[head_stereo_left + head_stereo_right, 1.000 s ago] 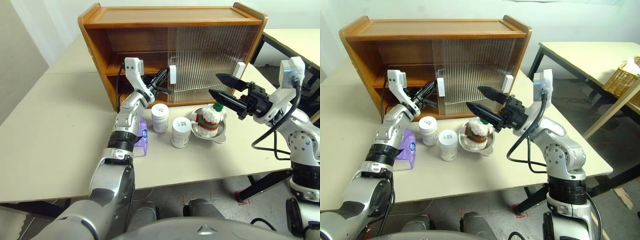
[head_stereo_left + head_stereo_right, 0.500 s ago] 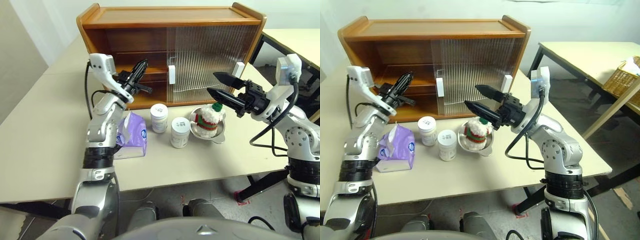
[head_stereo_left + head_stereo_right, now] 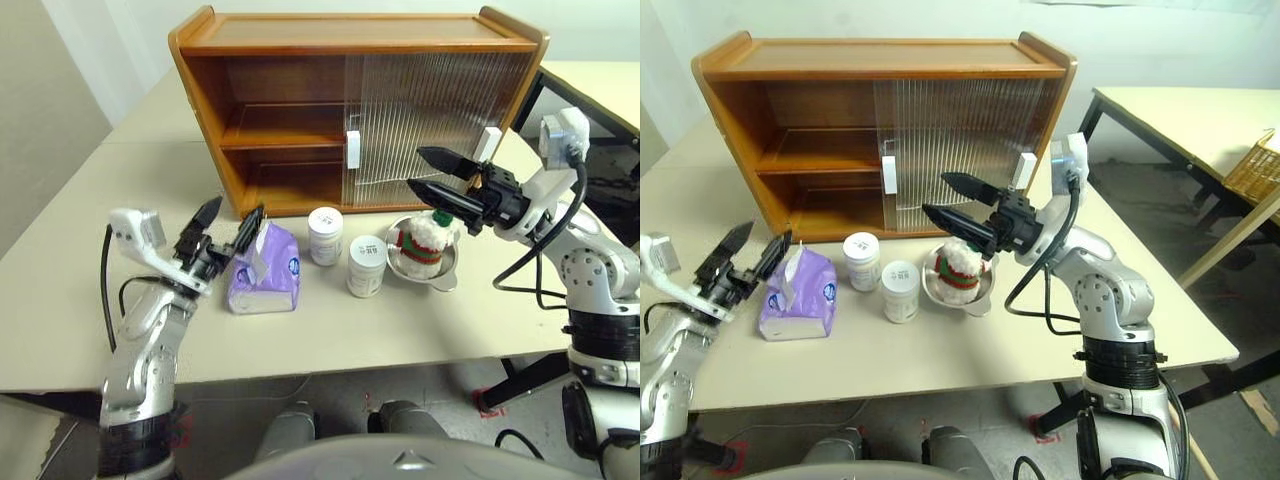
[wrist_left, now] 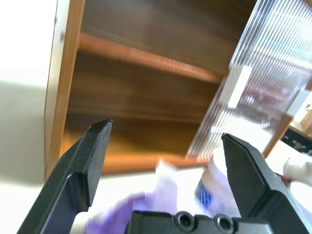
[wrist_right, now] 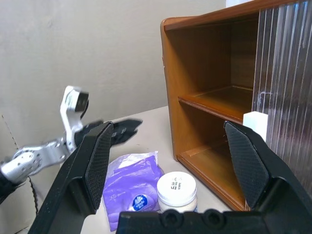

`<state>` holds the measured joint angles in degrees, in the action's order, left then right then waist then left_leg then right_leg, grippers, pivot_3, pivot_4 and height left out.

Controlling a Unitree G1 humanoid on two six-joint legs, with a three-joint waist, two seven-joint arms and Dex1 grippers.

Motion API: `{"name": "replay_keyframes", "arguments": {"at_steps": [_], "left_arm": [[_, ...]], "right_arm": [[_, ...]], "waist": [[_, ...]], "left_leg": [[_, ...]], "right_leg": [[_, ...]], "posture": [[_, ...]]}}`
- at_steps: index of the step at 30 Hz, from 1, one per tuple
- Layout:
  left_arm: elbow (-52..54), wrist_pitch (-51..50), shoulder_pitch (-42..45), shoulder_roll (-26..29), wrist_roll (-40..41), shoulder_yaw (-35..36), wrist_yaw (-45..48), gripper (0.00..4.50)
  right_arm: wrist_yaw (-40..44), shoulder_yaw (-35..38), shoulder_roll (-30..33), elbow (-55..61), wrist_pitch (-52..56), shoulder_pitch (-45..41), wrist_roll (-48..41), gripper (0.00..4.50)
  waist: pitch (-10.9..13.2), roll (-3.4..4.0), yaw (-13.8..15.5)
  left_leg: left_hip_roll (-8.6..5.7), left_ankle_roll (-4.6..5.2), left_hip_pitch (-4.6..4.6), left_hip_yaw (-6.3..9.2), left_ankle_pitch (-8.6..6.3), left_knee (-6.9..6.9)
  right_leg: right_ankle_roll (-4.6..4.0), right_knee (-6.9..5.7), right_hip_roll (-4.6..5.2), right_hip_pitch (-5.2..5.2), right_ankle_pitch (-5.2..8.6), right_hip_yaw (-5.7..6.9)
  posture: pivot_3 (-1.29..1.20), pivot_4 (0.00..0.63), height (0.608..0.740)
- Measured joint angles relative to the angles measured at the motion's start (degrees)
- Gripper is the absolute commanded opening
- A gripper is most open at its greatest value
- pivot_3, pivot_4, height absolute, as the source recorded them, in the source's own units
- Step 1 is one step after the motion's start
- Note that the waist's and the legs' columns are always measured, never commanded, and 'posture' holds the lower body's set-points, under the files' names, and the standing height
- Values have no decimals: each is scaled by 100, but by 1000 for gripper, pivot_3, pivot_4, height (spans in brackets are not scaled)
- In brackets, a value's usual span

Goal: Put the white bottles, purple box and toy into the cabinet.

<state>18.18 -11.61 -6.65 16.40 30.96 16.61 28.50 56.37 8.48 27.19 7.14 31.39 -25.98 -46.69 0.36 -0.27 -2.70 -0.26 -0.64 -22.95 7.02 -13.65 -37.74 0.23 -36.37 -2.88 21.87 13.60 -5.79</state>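
The soft lilac-purple tissue pack lies on the pale table just beside the tips of the left gripper, whose two black fingers stand spread with nothing between them. Two squat white plastic jars stand beside one fluffy white toy with a green hat in one round steel bowl, all before the orange-brown wooden cabinet. The right gripper hovers just above the toy, fingers wide and empty, pointing leftward, while the left forearm rises from the table's near edge toward the cabinet.

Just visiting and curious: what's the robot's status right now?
Left gripper open beside purple box; right gripper open above toy. Bottles on table. Cabinet left side open, nothing blocking.
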Motion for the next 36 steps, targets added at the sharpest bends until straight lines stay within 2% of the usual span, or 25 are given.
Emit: {"name": "replay_keyframes", "arguments": {"at_steps": [14,36], "left_arm": [[212,891,-1514,-144,-31,34,329,4455],[-768,1140,-1304,-302,-662,-407,103,4455]], "right_arm": [[87,-10,8,-85,0,0,3,4500],[15,-29,7,-71,2,-3,4,4500]], "waist": [[9,15,40],[14,32,52]], "left_leg": [[46,-29,-1,-5,-16,15],[58,-27,-14,-12,-15,17]], "right_leg": [[-35,-7,-31,18,7,0],[-52,-8,-31,31,2,0]], "posture": [[-46,21,740],[-82,16,740]]}}
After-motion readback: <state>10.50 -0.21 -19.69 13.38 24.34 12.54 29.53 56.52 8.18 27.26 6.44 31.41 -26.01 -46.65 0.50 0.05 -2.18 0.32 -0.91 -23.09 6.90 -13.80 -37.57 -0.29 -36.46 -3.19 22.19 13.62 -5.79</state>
